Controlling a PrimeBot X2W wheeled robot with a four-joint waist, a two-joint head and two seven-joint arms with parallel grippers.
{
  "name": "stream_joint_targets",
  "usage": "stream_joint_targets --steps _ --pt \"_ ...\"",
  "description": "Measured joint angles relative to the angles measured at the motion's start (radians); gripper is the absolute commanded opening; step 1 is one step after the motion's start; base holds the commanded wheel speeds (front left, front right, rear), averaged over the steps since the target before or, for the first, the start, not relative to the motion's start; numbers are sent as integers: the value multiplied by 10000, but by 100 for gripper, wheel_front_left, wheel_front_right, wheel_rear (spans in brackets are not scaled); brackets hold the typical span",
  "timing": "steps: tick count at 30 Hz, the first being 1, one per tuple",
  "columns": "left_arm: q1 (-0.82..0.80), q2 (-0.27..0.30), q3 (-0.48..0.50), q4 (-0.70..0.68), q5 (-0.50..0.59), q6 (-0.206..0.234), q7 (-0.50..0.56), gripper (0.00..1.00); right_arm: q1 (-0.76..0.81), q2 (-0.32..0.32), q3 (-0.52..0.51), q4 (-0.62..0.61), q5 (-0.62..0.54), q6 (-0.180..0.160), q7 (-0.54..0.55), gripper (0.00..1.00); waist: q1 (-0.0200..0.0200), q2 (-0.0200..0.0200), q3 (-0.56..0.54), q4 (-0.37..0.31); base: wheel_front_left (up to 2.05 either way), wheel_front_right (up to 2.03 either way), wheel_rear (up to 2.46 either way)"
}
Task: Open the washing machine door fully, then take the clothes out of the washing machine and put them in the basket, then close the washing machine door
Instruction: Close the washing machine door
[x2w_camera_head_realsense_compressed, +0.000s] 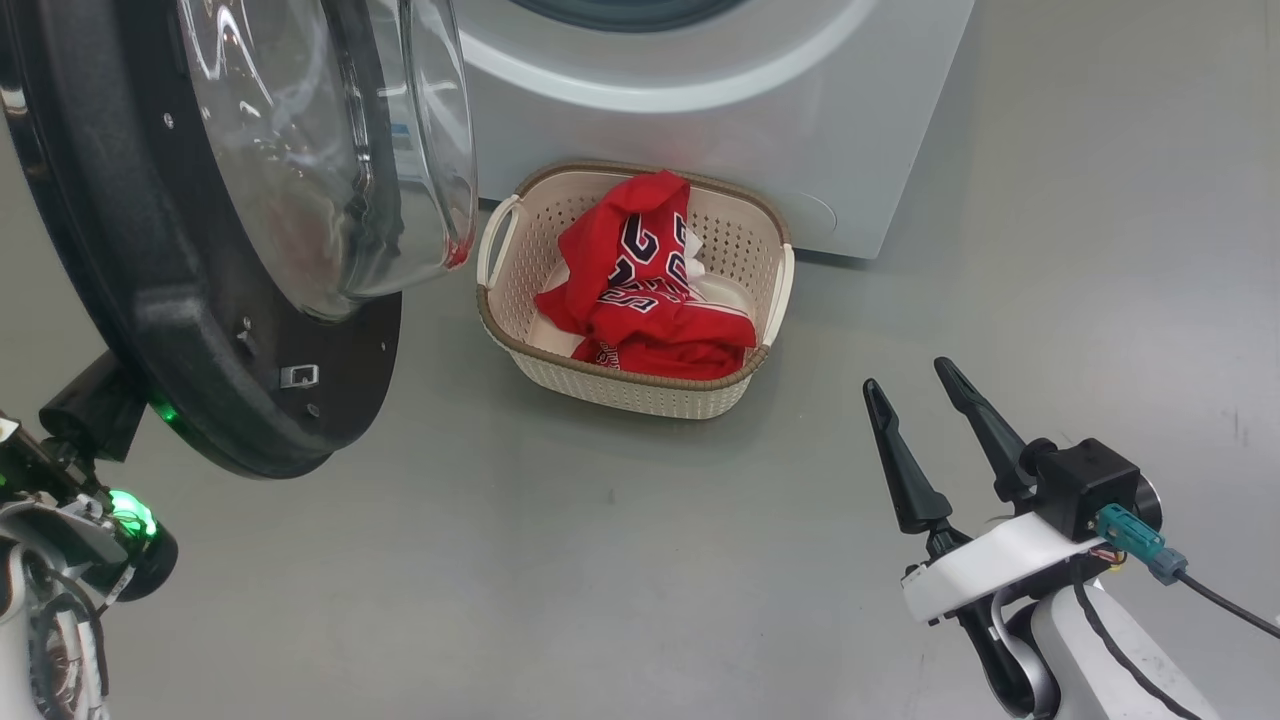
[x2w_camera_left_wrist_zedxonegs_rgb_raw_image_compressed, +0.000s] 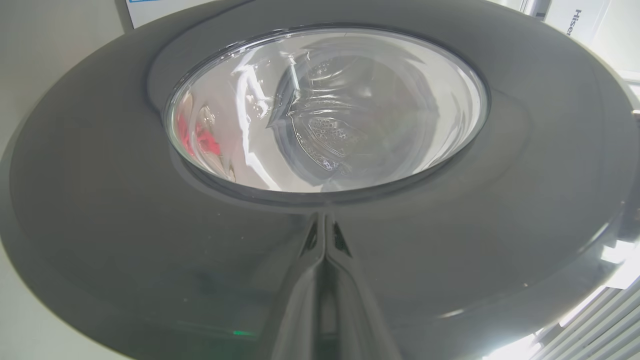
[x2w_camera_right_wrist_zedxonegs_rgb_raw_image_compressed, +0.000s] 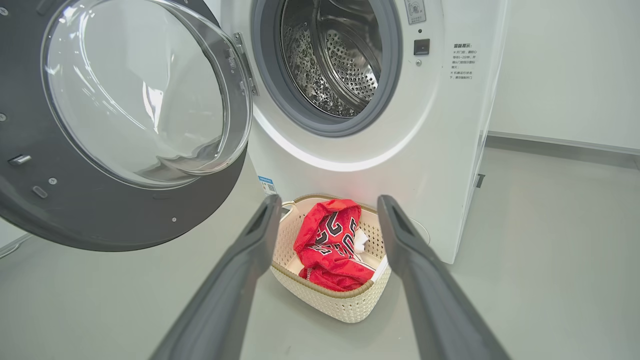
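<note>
With the washing machine door (x2w_camera_head_realsense_compressed: 150, 300) swung out to the left of the drum opening, the left gripper (x2w_camera_left_wrist_zedxonegs_rgb_raw_image_compressed: 325, 220) sits at its outer face: fingers pinched together, nothing between them, tips on the glossy black rim just below the glass bowl. Right gripper (x2w_camera_head_realsense_compressed: 906, 375) hangs over the floor (x2w_camera_head_realsense_compressed: 600, 560), spread wide and empty, fingers aimed toward the basket (x2w_camera_head_realsense_compressed: 620, 392) but well apart from it. Basket stands on the floor just beside the foot of the washing machine (x2w_camera_head_realsense_compressed: 760, 150), below the opening; can't tell if it touches the front panel. Clothes (x2w_camera_head_realsense_compressed: 640, 290) are in the basket: a red bundle, navy white-edged lettering facing up, white fabric under it, heaped above the back rim. Drum (x2w_camera_right_wrist_zedxonegs_rgb_raw_image_compressed: 340, 65) shows perforated steel through the opening in the right wrist view.
</note>
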Motion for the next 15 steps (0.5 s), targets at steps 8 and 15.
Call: stream_joint_targets --steps 8,15 --pt "17 79 -242 -132 -174 0 199 0 -13 50 -42 6 12 0 0 100 0 0 -86 -119 0 0 0" --pt "99 -29 -715 -424 -384 0 391 0 -23 128 -4 67 13 0 0 100 0 0 -188 -286 0 0 0"
